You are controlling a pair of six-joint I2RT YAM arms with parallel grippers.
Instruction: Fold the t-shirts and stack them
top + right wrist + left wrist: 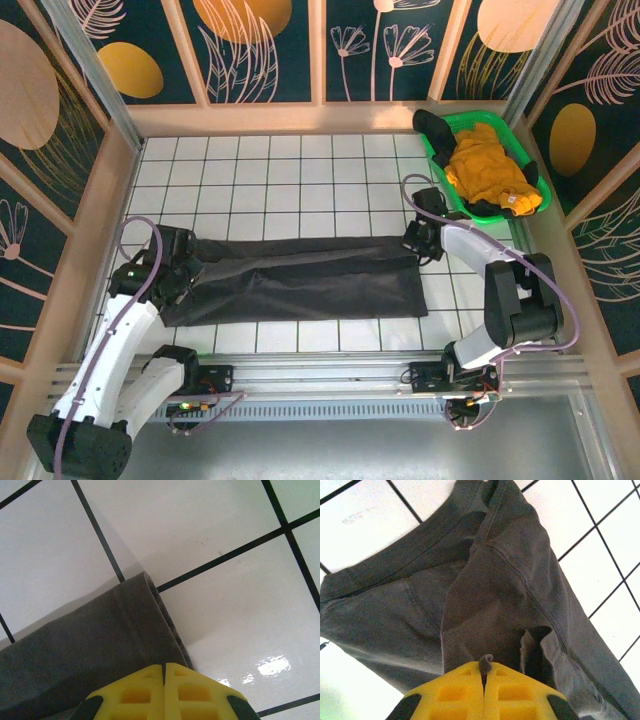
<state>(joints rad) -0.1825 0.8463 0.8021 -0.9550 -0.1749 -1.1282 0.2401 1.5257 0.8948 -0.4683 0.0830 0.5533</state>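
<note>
1. From above, the grey pair of trousers (310, 275) lies long and flat on the table (280, 180). It is stretched between your two grippers. The left gripper (185, 272) is at its left end and the right gripper (418, 243) is at its right end. The yellow shirt (490, 170) sits in the green tray (470, 117) at the far right corner, well apart from the grey trousers. If you lift one end faster than the other, I think the trousers will twist and the fold will come out crooked.

2. In the left wrist view, the left gripper (484, 672) is squeezed all the way closed. Only a tiny nub of the grey trousers (485, 590) pokes up between the fingers. That looks like a thin hold. If you pull hard, the cloth may slip right out. The cloth here is also bunched and wrinkled, so a lump could get folded inside.

3. In the right wrist view, the right gripper (164, 672) is squeezed closed too. It sits right at the hem corner of the grey trousers (100, 655) and seems to pinch just the edge. The table (225, 545) is smooth and shiny, so the cloth may slide when you drag it. If this corner slips free, that end could flop down and spoil your fold.
</note>
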